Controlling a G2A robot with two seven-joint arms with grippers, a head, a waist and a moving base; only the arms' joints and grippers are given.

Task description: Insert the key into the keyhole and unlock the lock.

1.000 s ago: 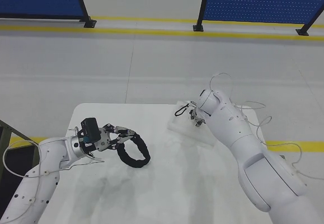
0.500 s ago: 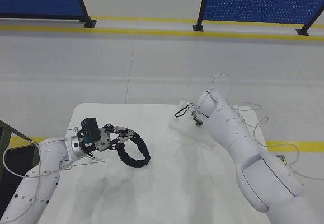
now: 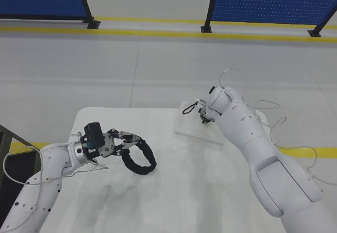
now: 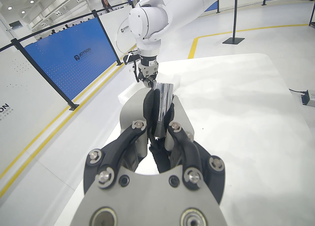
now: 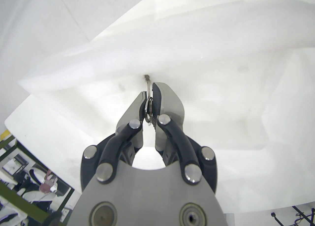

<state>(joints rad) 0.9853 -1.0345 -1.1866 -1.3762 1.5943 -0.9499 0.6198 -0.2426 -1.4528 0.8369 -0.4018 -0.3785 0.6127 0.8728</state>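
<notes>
My left fingers clamp the lock over the worktop, its silver barrel aimed across at my right fingers, which pinch the key well apart, tip down at the foam sheet.

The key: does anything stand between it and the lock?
Nothing visible does. The key in the right gripper and the lock in the left gripper have only open table between them.

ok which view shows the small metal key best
The right wrist view: the small metal key and its ring sit pinched in the right gripper, close up. In the top and left wrist views it is too small to make out at that gripper.
</notes>
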